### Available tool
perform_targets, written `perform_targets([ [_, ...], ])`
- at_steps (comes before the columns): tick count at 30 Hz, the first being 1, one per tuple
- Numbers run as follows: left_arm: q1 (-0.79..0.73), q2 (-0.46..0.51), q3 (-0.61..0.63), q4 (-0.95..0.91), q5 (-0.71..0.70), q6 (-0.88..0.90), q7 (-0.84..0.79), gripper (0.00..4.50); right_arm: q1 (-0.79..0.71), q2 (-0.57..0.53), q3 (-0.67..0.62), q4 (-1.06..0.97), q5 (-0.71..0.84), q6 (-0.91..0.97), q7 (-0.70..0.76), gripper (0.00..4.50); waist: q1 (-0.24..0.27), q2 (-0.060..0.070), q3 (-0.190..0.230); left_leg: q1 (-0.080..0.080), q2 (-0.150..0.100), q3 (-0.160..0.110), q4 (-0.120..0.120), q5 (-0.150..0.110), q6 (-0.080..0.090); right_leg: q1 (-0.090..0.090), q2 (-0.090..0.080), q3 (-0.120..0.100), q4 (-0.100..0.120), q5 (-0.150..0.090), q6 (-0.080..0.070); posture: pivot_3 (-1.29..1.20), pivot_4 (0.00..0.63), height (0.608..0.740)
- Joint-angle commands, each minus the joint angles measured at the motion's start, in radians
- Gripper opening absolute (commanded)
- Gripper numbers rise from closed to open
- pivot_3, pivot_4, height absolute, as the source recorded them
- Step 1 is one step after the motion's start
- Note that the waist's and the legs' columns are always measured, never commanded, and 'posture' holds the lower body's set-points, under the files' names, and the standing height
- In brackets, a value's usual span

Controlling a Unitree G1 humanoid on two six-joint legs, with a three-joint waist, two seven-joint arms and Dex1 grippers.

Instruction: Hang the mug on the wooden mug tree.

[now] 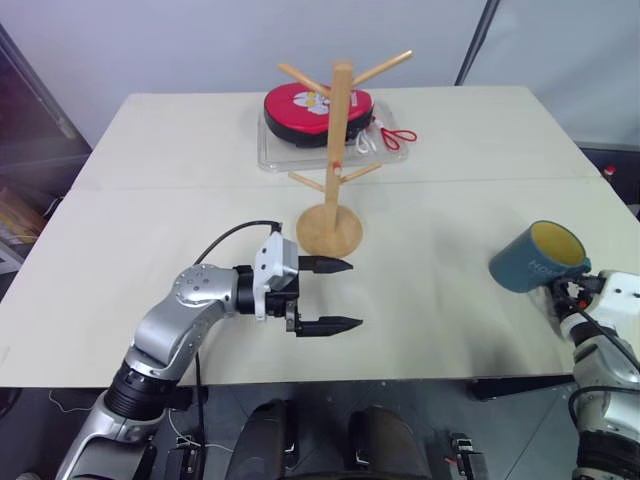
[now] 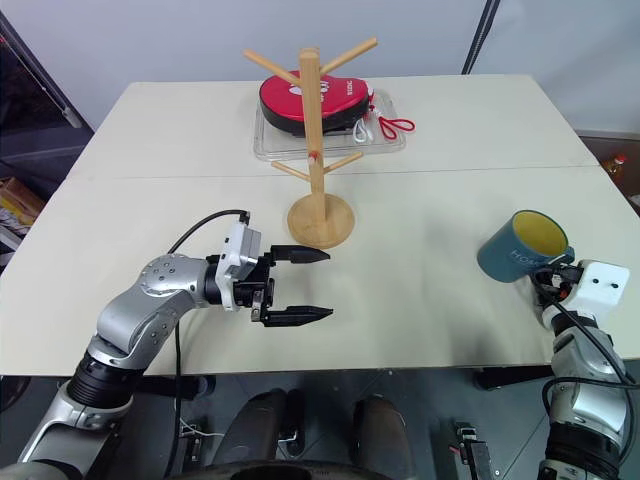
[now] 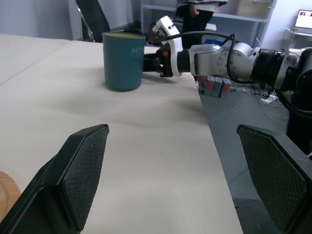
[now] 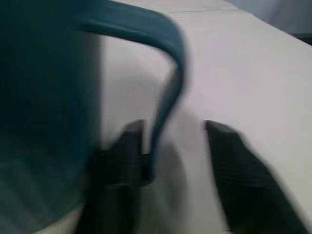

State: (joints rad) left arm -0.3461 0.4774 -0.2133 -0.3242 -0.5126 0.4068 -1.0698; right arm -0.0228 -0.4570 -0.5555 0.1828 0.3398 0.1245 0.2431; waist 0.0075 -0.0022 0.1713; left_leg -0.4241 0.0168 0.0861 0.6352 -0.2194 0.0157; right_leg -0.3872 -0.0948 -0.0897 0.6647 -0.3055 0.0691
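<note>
The right gripper (image 2: 548, 277) sat at the mug (image 2: 522, 247), its two fingers straddling the loop handle with a gap on one side, so whether they were clamped on it could not be told. The mug stood on the table (image 2: 420, 300) well to the right of the wooden mug tree (image 2: 318, 150) and near the table's right edge; white lettering ran along its blue side (only "HO" read clearly from the left wrist view). The left gripper (image 1: 335, 295) hovered just in front of the tree's round base, fingers spread wide apart and empty, pointing toward the mug. Bare tabletop lay between that gripper and the mug. Behind the tree, a clear tray (image 1: 275, 155) held a red pouch (image 1: 300, 108) with a white flower print, its writing too small to read.
</note>
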Motion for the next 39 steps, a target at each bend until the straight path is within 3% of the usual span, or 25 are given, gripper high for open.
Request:
perform_targets([
  [1,0.009,0.007,0.016,-0.021,-0.006,-0.022,-0.004,4.50,0.002,0.002,-0.008,-0.032,0.020,-0.002,0.007,0.03,-0.001,0.000,0.000,0.000,0.000,0.000,0.000,0.000,0.000,0.000,0.000,0.000,0.000,0.000,0.000,0.00,0.150,0.740],
  [8,0.025,0.007,0.024,-0.021,-0.007,-0.027,0.002,4.50,0.078,-0.021,0.028,-0.199,-0.034,-0.007,0.010,0.03,0.003,0.000,0.000,0.000,0.000,0.000,0.000,0.000,0.000,0.000,0.000,0.000,0.000,0.000,0.000,0.00,0.150,0.740],
  [12,0.035,0.015,0.060,0.012,0.005,-0.044,0.027,4.50,0.160,-0.096,0.122,-0.473,-0.115,0.021,0.071,0.03,-0.003,0.002,0.000,0.000,0.000,0.000,0.000,0.000,0.000,-0.001,0.000,0.001,0.000,0.000,0.000,0.00,0.150,0.740],
  [17,0.033,0.044,0.128,0.101,0.020,-0.082,0.040,4.50,0.157,-0.225,0.275,-0.827,-0.141,0.188,0.159,0.03,-0.013,0.001,0.000,0.000,0.002,0.000,0.000,0.000,0.000,-0.001,0.002,0.001,0.000,0.000,0.000,0.00,0.150,0.740],
  [22,0.001,0.080,0.184,0.218,0.060,-0.154,0.037,4.50,-0.096,-0.260,0.493,-1.050,-0.115,0.519,0.131,0.03,-0.016,-0.002,0.002,-0.001,0.002,-0.001,0.001,0.000,0.000,-0.002,0.002,0.001,0.000,0.000,0.000,0.00,0.150,0.740],
  [29,-0.012,0.103,0.262,0.286,0.080,-0.206,0.072,4.50,-0.470,-0.116,0.793,-1.042,-0.218,0.849,0.002,0.03,-0.017,-0.006,0.003,-0.003,0.001,-0.001,0.002,0.000,0.000,-0.004,0.000,0.000,0.000,0.000,0.000,0.00,0.150,0.740],
  [39,0.018,0.127,0.364,0.239,-0.005,-0.148,0.089,4.50,-0.684,-0.033,0.933,-0.950,-0.296,1.008,-0.030,0.03,-0.022,-0.006,0.003,-0.004,0.000,0.000,0.002,-0.001,0.001,-0.004,-0.001,0.000,0.000,0.000,0.000,0.00,0.150,0.740],
])
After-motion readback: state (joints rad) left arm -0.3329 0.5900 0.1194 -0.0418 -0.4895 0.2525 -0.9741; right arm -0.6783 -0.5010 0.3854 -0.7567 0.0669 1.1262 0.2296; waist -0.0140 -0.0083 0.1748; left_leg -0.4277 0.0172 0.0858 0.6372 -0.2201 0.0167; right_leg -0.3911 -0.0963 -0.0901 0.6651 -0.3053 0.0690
